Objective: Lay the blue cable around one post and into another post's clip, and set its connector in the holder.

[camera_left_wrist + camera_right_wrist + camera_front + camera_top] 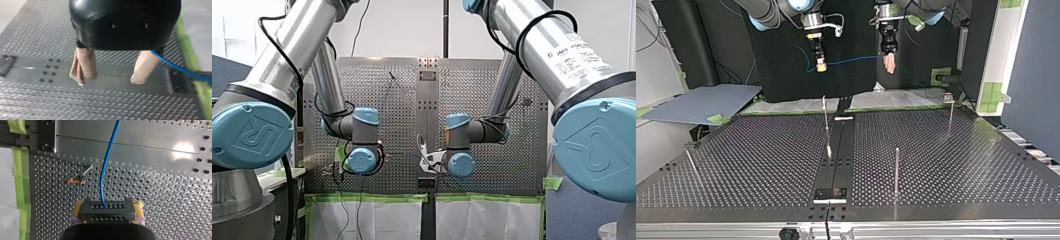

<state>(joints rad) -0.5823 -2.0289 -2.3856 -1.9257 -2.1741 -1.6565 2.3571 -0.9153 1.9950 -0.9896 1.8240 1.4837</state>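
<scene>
1. Pinching the black connector by its two flat sides, my right gripper clamps it between yellow pads high above the perforated table. The block looks rigid and light, the surest place to take hold.
2. Rising from the connector's upper face, the blue cable curves away in one soft bend. It seems thin, limp and fairly slick, likely to sag wherever unsupported and to slide through a loose grip.
3. Further along, the cable spans in a shallow sag to my left gripper, whose beige pads stand spread with nothing between them. The cable passes just beside the outer face of one pad; whether it touches cannot be told.
4. A second hold a short way along from the connector would probably steer the cable best. A hard pull risks kinking it where it enters the block.
5. Down on the table, a slim metal fitting with an orange part lies beneath the right gripper, possibly a clip post. Thin posts stand well apart, and the cable touches none. Which fitting is the holder cannot be told.
</scene>
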